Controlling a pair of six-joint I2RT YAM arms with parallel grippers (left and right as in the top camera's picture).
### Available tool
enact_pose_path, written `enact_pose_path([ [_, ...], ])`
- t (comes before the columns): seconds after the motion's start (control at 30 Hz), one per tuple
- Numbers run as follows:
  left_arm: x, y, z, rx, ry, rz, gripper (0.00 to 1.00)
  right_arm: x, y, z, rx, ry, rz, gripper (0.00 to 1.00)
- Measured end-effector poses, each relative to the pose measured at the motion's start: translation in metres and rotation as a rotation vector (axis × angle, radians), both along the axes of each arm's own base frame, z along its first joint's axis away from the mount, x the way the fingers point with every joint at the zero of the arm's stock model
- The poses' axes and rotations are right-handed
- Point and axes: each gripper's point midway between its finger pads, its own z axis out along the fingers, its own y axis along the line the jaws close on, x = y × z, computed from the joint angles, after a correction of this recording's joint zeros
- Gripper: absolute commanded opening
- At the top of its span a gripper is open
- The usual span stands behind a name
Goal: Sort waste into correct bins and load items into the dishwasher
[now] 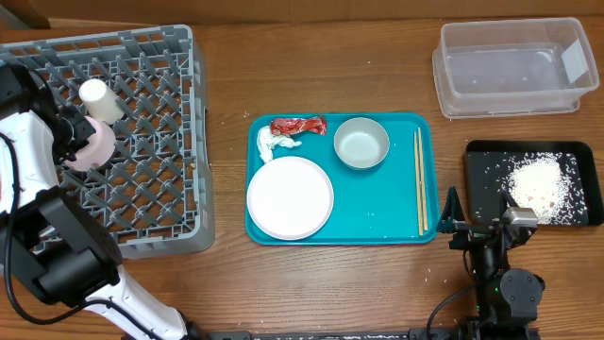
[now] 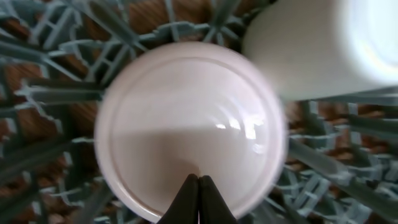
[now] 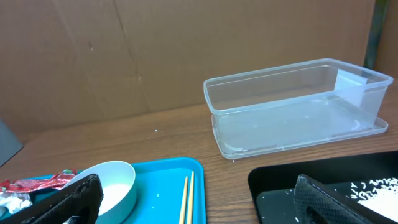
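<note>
The grey dish rack (image 1: 160, 123) stands at the left, with a white cup (image 1: 99, 99) and a pinkish plate (image 1: 92, 146) inside it. My left gripper (image 2: 199, 183) is shut, fingertips together, over the face of the pinkish plate (image 2: 186, 118), with nothing between them. The cup (image 2: 323, 43) is beside it. On the teal tray (image 1: 377, 203) lie a red wrapper (image 1: 297, 126), a white tissue wad (image 1: 276, 143), a grey-green bowl (image 1: 361, 143) and a white plate (image 1: 290, 197). My right gripper (image 1: 478, 210) is open and empty by the tray's right edge. The clear tub (image 1: 514, 66) is at the far right.
Two chopsticks (image 1: 419, 179) lie on the tray's right side. A black tray (image 1: 491, 170) holding white grains sits at the right, under my right gripper's outer finger. In the right wrist view, the tub (image 3: 292, 106) stands beyond the bowl (image 3: 115, 183) and chopsticks (image 3: 186, 199).
</note>
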Motion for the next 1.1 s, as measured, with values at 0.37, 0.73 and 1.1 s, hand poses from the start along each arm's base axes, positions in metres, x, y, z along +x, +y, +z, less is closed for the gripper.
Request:
enact_pose_path([
  [0.37, 0.034, -0.129, 0.117, -0.560, -0.428, -0.282, 1.00, 0.000, 0.000, 0.000, 0.000, 0.000, 0.000, 1.00],
  [0.73, -0.002, -0.235, 0.086, -0.622, -0.100, -0.428, 0.96, 0.000, 0.000, 0.000, 0.000, 0.000, 0.000, 1.00],
  [1.1, -0.014, -0.202, 0.051, -0.199, 0.119, -0.338, 0.94, 0.000, 0.000, 0.000, 0.000, 0.000, 0.000, 1.00],
])
